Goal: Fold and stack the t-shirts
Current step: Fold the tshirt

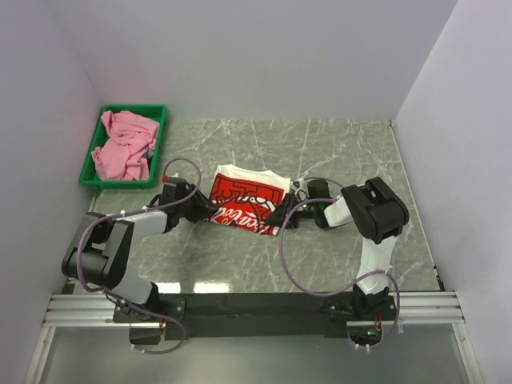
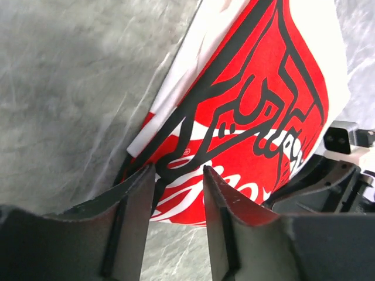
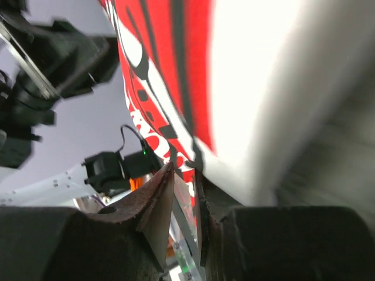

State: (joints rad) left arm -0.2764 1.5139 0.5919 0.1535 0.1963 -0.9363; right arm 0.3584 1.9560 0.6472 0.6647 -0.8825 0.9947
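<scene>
The white t-shirt (image 1: 244, 198) with the red graphic and white script lies folded on the marble table (image 1: 336, 152). My left gripper (image 1: 206, 213) is at its near left corner. In the left wrist view it (image 2: 179, 170) is open, with the shirt's red print (image 2: 258, 111) just past the fingertips. My right gripper (image 1: 282, 218) is at the shirt's near right corner. In the right wrist view its (image 3: 184, 167) jaws stand a narrow gap apart, the shirt's edge (image 3: 246, 105) between them at the tips. The pink t-shirt (image 1: 124, 146) lies crumpled in the green tray (image 1: 157, 144).
The green tray stands at the table's far left by the left wall. White walls close the table on three sides. A metal rail (image 1: 256, 308) with both arm bases runs along the near edge. Cables loop over the table beside each arm.
</scene>
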